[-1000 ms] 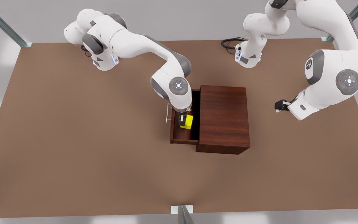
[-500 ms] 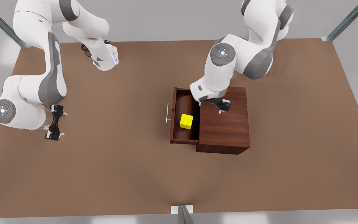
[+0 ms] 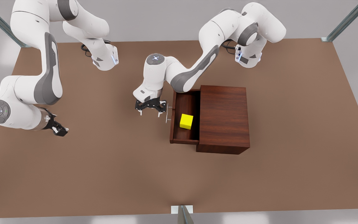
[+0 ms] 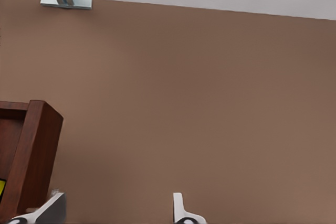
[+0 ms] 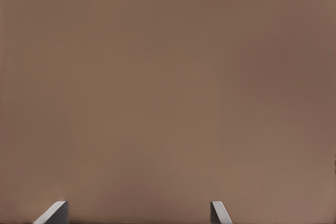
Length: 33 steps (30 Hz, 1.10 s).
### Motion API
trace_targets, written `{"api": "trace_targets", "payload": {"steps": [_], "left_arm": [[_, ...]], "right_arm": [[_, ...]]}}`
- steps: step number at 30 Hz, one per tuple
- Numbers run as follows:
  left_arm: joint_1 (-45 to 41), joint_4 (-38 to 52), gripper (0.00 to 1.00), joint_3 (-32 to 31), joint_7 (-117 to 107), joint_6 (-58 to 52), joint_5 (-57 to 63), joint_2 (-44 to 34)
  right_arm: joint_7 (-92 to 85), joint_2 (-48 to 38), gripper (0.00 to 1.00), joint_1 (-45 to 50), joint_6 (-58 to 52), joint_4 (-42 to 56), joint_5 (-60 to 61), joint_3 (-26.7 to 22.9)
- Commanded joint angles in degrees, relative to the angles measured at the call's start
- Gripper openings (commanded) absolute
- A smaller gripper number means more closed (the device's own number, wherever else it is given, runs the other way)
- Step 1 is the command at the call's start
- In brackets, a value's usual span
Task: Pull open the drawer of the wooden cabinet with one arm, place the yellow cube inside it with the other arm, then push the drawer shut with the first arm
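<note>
drawer [image 3: 185,116]: we see it pulled out of the wooden cabinet [image 3: 224,118] toward 9 o'clock in front view, silver handle [image 3: 168,113] on its front.
yellow cube [image 3: 186,121]: sits inside drawer, nothing touching it; a yellow sliver also shows in left wrist view [image 4: 2,188].
left gripper [image 3: 149,106]: w/ the first arm [image 3: 194,68], just at 9 o'clock of handle, fingers spread, nothing held; we can't tell if a fingertip touches the bar.
right gripper [image 3: 59,128]: w/ the other arm [image 3: 47,74], waits well apart at 9 o'clock of cabinet over the table [image 3: 104,168]; fingertips [image 5: 53,212] apart in right wrist view, holding nothing.
</note>
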Motion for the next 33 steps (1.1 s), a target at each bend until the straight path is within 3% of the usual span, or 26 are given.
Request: {"api": "trace_targets", "payload": {"steps": [1,16,33], "left_arm": [[-0.31,-0.87,1.0,-0.03,-34.79,3.4,1.63,1.65],[-2.68,-6.41,1.0,-0.11,-23.37,-1.52,3.13,3.85],[-1.89,-11.33,1.0,0.33,-18.09,-6.26,3.13,-0.11]], "right_arm": [[-36.07,-0.07,1.0,-0.17,0.15,0.12,-0.02,-0.05],[-35.99,0.11,1.0,-0.08,0.06,0.91,-0.2,-0.14],[-36.16,0.2,1.0,-0.08,-0.29,1.09,-0.28,-0.23]]}}
